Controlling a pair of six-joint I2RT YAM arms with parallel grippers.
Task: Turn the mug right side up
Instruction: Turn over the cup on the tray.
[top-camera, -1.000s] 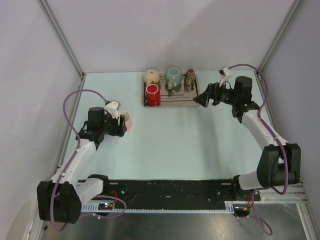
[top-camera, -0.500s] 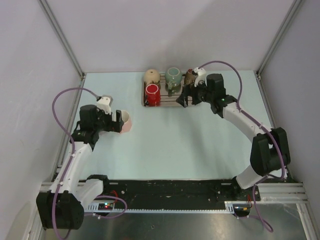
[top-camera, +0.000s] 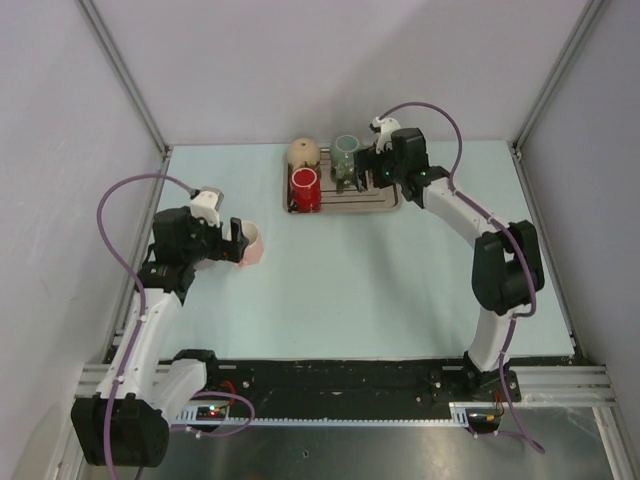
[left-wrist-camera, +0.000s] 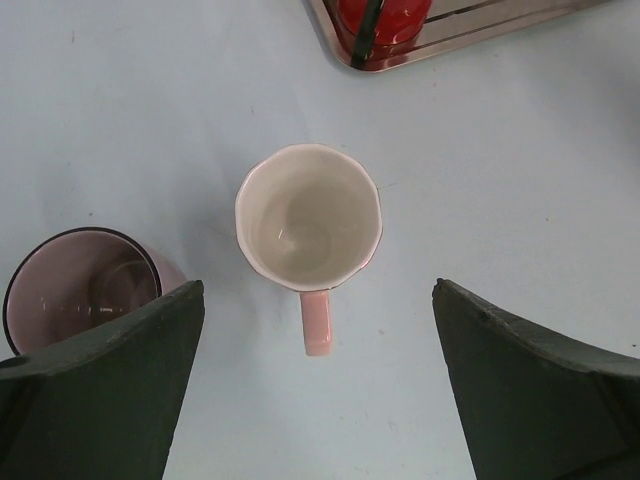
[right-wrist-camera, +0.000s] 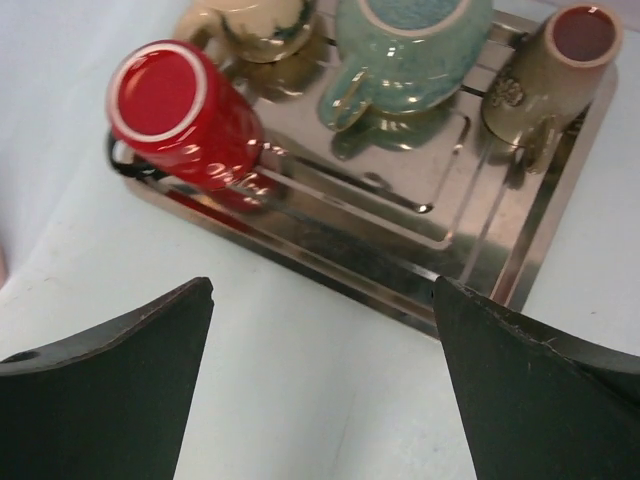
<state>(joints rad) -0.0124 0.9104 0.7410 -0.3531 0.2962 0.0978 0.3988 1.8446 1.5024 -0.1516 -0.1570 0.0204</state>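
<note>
Looking from above, you find the pink mug on the counter beside the left pincer, the right pincer over the tray. Your left wrist: mug mouth-up between wide jaws, untouched, so turning looks done. Your right wrist: jaws wide, empty, above the tray.

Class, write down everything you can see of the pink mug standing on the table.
The pink mug looks like glazed ceramic: pink outside, cream inside, with one pink handle. It stands upright, mouth up and empty, on the pale blue table, near its left side. Nothing grips it: the left tool hangs open above, fingers either side, not touching.
</note>
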